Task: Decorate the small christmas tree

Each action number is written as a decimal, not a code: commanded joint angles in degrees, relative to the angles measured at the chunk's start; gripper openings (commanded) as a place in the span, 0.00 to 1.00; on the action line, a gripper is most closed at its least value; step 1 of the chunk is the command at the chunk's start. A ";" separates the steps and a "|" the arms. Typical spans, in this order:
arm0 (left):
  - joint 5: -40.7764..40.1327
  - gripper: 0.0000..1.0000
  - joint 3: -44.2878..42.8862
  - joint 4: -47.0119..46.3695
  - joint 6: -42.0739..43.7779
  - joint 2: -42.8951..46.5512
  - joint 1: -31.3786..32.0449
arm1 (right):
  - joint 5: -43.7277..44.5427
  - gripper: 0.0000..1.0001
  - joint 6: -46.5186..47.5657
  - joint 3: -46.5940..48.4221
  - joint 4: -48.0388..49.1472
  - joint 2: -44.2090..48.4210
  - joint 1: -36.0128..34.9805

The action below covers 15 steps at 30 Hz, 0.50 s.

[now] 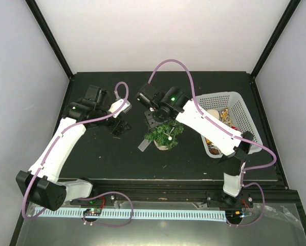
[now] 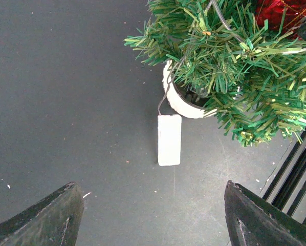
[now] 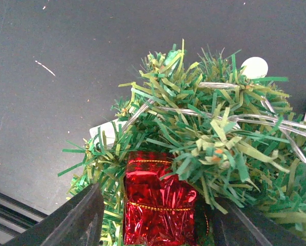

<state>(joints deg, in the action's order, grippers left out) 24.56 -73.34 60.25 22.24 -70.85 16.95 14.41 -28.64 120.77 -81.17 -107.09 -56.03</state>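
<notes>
The small christmas tree point(image 1: 165, 133) stands mid-table in its cream-white pot point(image 2: 179, 101); it also shows in the left wrist view point(image 2: 235, 66) and the right wrist view point(image 3: 214, 128). A shiny red gift-box ornament point(image 3: 160, 205) rests in its branches and shows in the left wrist view point(image 2: 278, 13). My right gripper point(image 3: 158, 201) is over the tree's far left side point(image 1: 153, 119). Its jaws are open on either side of the red box, with small gaps. My left gripper point(image 1: 118, 126) is open and empty point(image 2: 153, 215), low over the mat to the left of the tree.
A white flat tag point(image 2: 169, 139) on a thin wire lies on the black mat beside the pot point(image 1: 144, 145). A white plastic basket point(image 1: 245, 115) with several ornaments stands at the right. A small white ball point(image 3: 254, 67) sits at the tree's edge. Black rails point(image 2: 296, 174) run along the near table edge.
</notes>
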 commanded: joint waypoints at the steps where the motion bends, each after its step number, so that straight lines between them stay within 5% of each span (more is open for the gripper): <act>1: 1.59 0.76 -0.03 -0.75 -0.09 0.68 -0.25 | 0.66 0.60 -0.18 2.45 -1.01 0.30 0.45; 15: 2.88 0.76 -0.36 -0.75 0.17 0.45 -0.21 | -0.50 0.59 -1.21 5.71 -2.85 2.27 0.40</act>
<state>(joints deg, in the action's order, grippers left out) 25.80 -73.30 60.03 22.24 -70.85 16.95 14.13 -28.86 124.79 -83.13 -107.04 -55.88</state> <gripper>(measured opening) 0.764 0.600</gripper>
